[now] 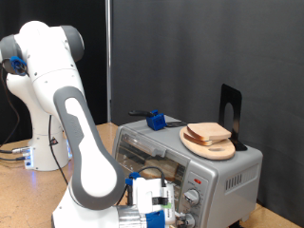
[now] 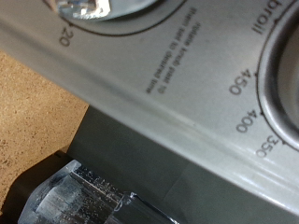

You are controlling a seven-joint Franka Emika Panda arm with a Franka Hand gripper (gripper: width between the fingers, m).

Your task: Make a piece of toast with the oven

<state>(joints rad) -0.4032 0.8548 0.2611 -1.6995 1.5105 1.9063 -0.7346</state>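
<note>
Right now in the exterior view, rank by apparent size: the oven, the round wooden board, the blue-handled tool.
1. oven, largest.
2. round wooden board on the oven's top.
3. blue-handled tool, smallest, though it lies farther back, which shrinks it.

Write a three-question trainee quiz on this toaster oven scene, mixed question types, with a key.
1. True or false: the bread lies on a round board on top of the oven.
2. Multiple choice: the gripper is nearest to A) the oven's knobs, B) the blue-handled tool, C) the black stand.
3. Fill in: in the wrist view, the panel numbers 350, 400 and 450 run around a ____.

Key: 1 true; 2 A; 3 knob.
</note>
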